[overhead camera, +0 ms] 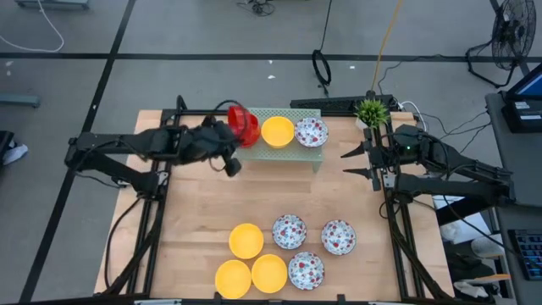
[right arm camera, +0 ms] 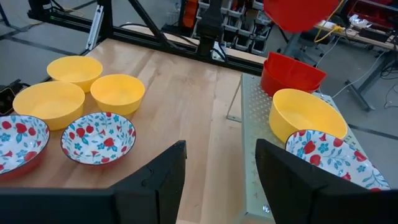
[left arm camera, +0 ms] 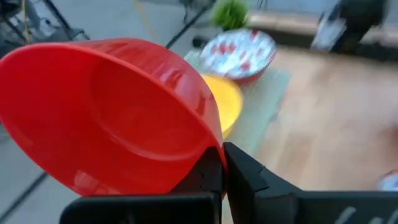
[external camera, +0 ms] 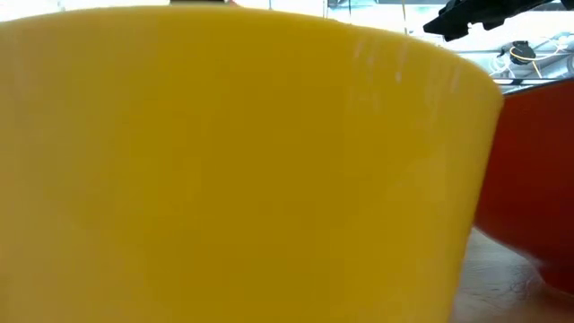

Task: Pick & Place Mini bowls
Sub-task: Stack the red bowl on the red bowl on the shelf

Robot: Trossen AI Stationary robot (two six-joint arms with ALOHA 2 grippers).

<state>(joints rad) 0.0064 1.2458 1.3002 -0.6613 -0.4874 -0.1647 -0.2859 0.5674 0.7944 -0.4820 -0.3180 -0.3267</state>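
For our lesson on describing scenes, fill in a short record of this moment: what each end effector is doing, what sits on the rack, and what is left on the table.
left end effector: shut on a red bowl, held tilted above the rack's end
right end effector: open, empty, beside the rack
rack: red bowls, yellow bowl, floral bowl
table: three yellow bowls and three floral bowls, grouped near the front edge

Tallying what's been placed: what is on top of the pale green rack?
On the rack: a red bowl stack, a yellow bowl, a floral bowl. How many red bowls are nested is hidden.
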